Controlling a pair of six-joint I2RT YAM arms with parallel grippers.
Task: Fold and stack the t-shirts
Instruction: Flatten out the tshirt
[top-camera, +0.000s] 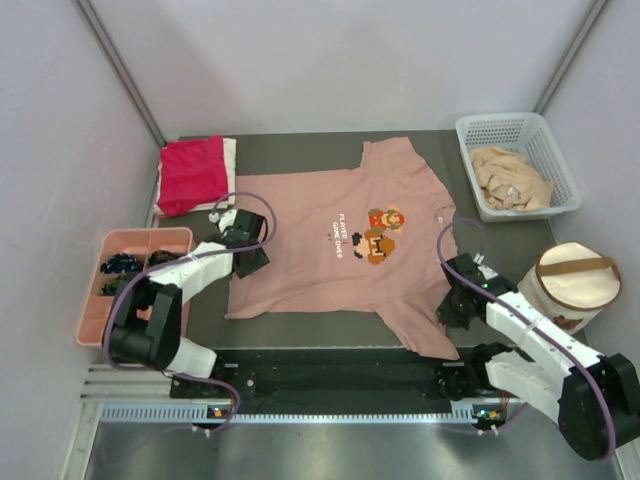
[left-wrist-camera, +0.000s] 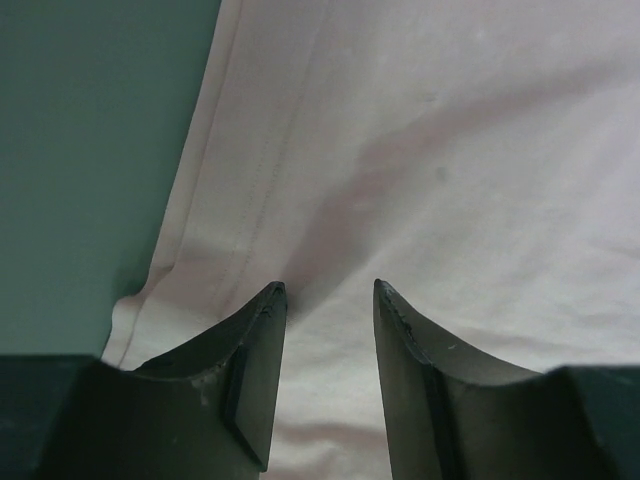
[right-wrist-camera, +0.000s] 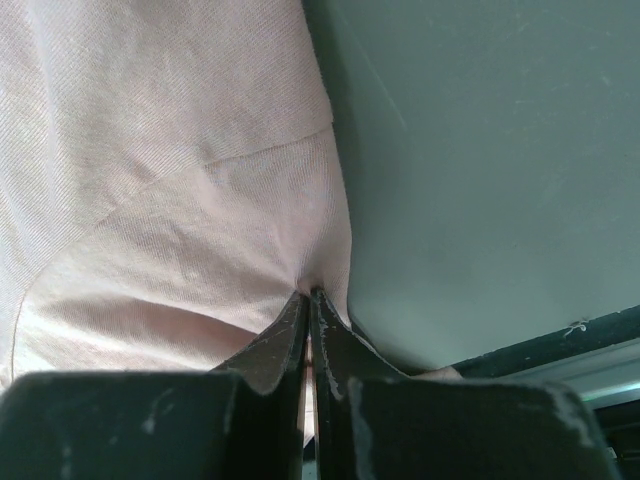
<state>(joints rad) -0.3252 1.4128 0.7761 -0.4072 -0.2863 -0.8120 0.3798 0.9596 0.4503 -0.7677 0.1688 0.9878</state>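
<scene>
A dusty-pink t-shirt (top-camera: 330, 250) with a pixel-art print lies spread flat on the dark table, collar to the right. My left gripper (top-camera: 250, 250) is open over its left hem, the fingers both above the cloth (left-wrist-camera: 420, 180) near the hem edge. My right gripper (top-camera: 450, 305) is shut on the pink shirt's near-right sleeve, pinching the cloth (right-wrist-camera: 200, 230) by its edge. A folded red shirt (top-camera: 192, 172) lies on a white one (top-camera: 231, 152) at the back left. A tan shirt (top-camera: 512, 178) lies crumpled in the white basket (top-camera: 470, 130).
A pink tray (top-camera: 90, 300) with dark small items stands at the left. A round cream bag with a brown strap (top-camera: 577, 280) stands at the right, close to my right arm. Grey walls enclose the table.
</scene>
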